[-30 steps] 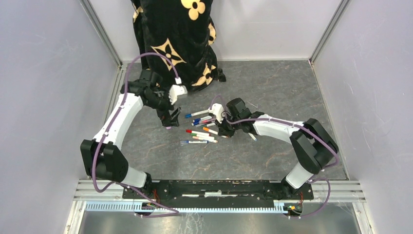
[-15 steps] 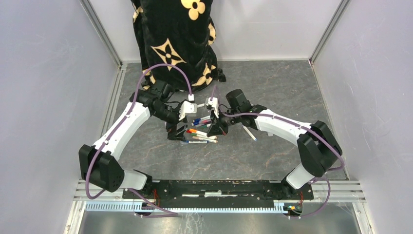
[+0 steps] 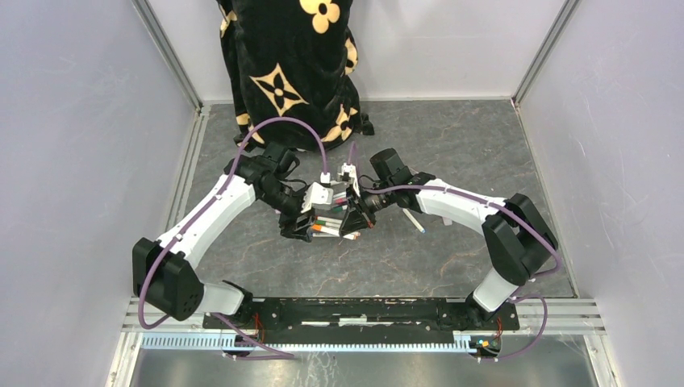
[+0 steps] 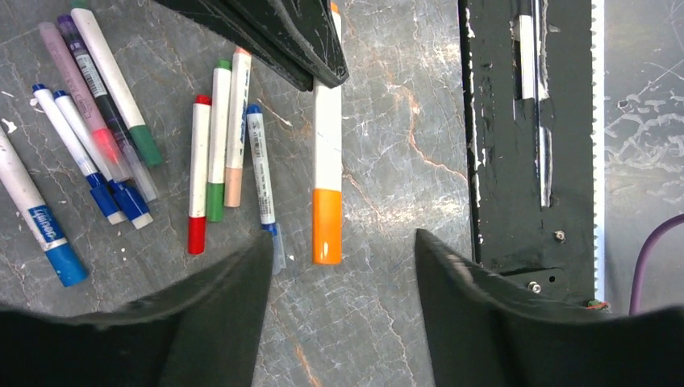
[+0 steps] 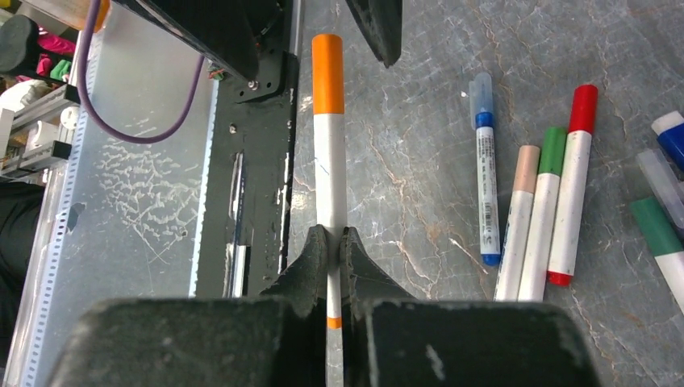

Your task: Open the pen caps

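Orange pen (image 5: 329,161) clamped in right end effector (image 5: 332,242); cap (image 4: 327,226) inside gaping left end effector (image 4: 340,242), untouched.

Top: I look down on the whole table (image 3: 452,145) from high behind the rig. Wrist views: close, downward, facing each other, both sharing the orange-capped pen (image 4: 327,161) mid-frame.

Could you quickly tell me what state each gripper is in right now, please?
Left gripper: open, straddling the orange cap, not touching it.
Right gripper: shut on the orange-capped pen.
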{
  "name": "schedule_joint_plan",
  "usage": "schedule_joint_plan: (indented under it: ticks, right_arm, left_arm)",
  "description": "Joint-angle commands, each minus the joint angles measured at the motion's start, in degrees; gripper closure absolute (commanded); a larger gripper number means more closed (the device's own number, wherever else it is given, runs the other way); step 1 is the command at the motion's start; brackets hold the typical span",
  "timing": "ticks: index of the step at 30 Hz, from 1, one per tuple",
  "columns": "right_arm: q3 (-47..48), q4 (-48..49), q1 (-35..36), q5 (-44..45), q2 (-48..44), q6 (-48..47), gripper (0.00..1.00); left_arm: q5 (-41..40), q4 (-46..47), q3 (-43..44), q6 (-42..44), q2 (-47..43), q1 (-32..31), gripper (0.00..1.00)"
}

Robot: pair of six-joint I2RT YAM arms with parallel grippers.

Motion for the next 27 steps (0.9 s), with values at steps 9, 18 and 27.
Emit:
schedule_joint_plan:
  ticks: [9,18,27]
  right_arm:
    - [4.0,3.1,0.1,-4.8,1.5,2.2,1.0]
    - [1.3,13.1,0.3,-4.8,1.8,12.1,0.66]
    - [1.4,25.4,1.3,-7.5,8.5,25.9,0.55]
  left_arm:
    - [-1.4,1.5,-0.3,2.5,-0.8,-3.4,0.61]
    - [-5.1,2.5,0.1,1.6,-0.8,-4.5,0.98]
    - [-3.6,4.1,1.7,0.1,-1.6,-4.8,0.98]
